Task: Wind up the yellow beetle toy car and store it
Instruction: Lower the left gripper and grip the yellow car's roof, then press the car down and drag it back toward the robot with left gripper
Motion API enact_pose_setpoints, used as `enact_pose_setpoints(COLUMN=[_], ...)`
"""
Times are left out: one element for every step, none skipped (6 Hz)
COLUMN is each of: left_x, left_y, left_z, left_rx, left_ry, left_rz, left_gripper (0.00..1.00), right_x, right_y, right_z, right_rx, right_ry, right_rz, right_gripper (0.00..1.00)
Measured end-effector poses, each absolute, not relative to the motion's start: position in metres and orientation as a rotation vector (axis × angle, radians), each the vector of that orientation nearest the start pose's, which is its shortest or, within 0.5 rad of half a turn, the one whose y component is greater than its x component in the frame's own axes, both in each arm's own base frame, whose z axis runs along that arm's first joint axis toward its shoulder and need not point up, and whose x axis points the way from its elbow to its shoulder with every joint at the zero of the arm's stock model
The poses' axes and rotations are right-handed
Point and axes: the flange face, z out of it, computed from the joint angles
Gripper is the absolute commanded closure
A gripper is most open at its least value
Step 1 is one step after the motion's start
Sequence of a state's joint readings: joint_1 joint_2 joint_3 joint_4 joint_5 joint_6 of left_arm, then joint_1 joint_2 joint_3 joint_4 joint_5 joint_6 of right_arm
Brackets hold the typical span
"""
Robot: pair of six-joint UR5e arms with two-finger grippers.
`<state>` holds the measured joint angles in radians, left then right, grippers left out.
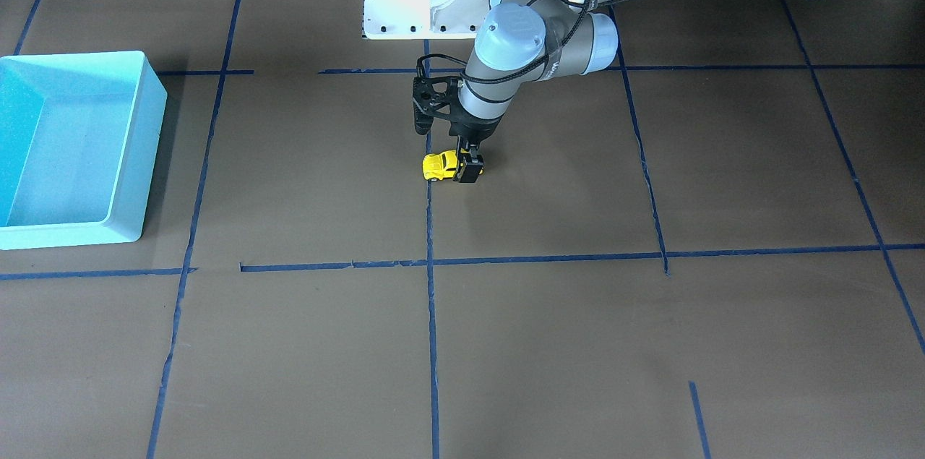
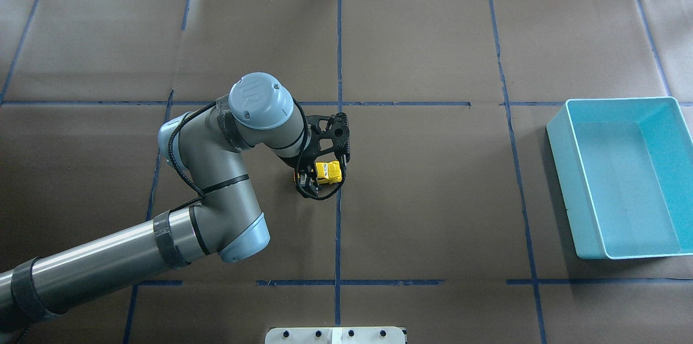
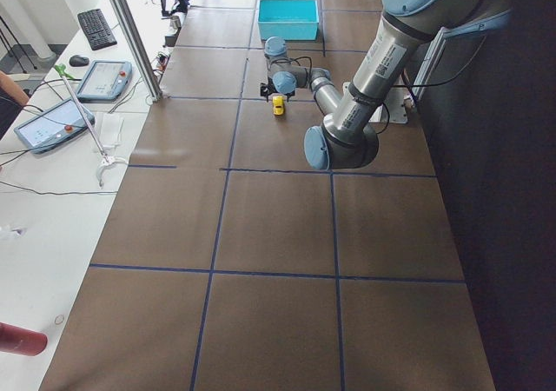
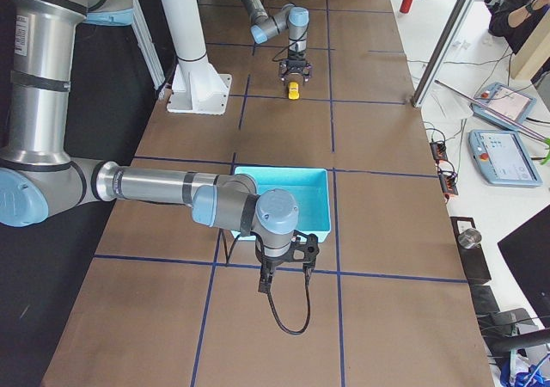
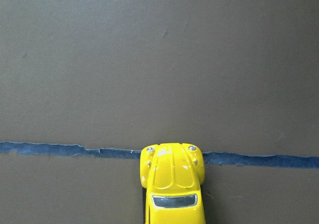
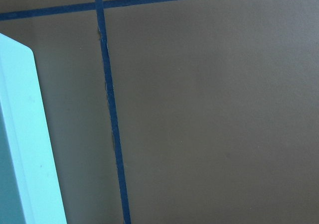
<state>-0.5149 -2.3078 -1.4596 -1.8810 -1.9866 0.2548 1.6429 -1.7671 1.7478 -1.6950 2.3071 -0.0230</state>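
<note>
Yellow beetle toy car (image 5: 172,184) sits upright on the bench (image 5: 149,59), nose over the blue tape line (image 5: 50,148), its rear beneath my open left tool (image 1: 467,164), so I judge I should press lightly and drag straight backward, never skewing.

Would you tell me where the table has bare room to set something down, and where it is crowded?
Bare paper lies between the yellow beetle toy car and the teal bin, and across the far half beyond the car. It is crowded only mid-table, where the left gripper reaches for the car.
</note>
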Motion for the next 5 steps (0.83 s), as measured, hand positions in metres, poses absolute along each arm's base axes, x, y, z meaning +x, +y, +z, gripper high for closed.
enact_pose_setpoints(left_x=[0.599, 0.604, 0.608, 0.609, 0.61], left_y=[-0.443, -0.439, -0.437, -0.436, -0.435], left_z=[0.222, 0.223, 0.222, 0.22, 0.219], left_rx=[0.759, 0.753, 0.754, 0.76, 0.767], left_ry=[0.782, 0.783, 0.785, 0.789, 0.789], left_rz=[1.388, 1.395, 1.4, 1.401, 1.401], left_gripper=[0.2, 0.2, 0.2, 0.23, 0.3], right_x=[0.095, 0.095, 0.095, 0.095, 0.095], right_y=[-0.391, -0.391, -0.391, -0.391, -0.391], right_z=[0.674, 0.674, 0.675, 0.675, 0.675], right_rx=[-0.102, -0.102, -0.103, -0.103, -0.103], right_ry=[-0.741, -0.741, -0.741, -0.741, -0.741], right_rz=[0.1, 0.1, 0.1, 0.1, 0.1], right_gripper=[0.0, 0.0, 0.0, 0.0, 0.0])
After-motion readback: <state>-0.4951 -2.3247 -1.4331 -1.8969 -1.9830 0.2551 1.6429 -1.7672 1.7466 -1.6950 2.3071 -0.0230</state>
